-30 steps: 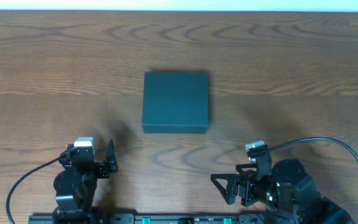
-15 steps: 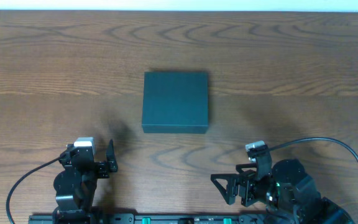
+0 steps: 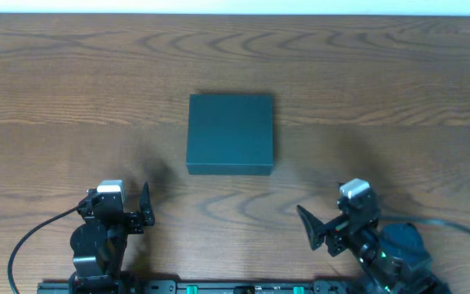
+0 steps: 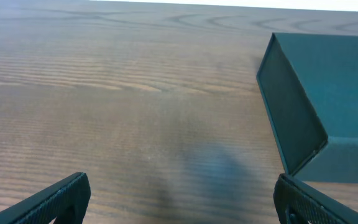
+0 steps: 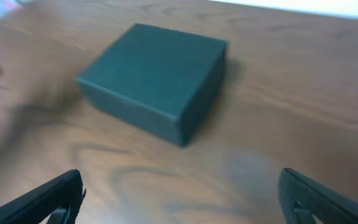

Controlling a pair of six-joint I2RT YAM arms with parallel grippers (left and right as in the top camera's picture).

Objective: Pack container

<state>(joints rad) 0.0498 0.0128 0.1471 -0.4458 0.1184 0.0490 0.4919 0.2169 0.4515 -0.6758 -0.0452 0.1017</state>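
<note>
The container (image 3: pixel 230 133) is a dark teal-green square box with its lid closed, standing at the middle of the wooden table. It also shows at the right edge of the left wrist view (image 4: pixel 328 106) and at the upper middle of the right wrist view (image 5: pixel 157 78). My left gripper (image 3: pixel 121 208) is near the front left, open and empty, its fingers (image 4: pixel 179 202) wide apart over bare wood. My right gripper (image 3: pixel 337 219) is near the front right, open and empty (image 5: pixel 182 199), facing the container from a distance. No snack packets are in view.
The wooden table (image 3: pixel 398 98) runs to a pale far edge at the top. Black cables loop beside each arm base at the front (image 3: pixel 23 245). A rail with the arm mounts runs along the front edge.
My right arm has shifted to the right and turned its wrist toward the container. The left arm and the container have not moved.
</note>
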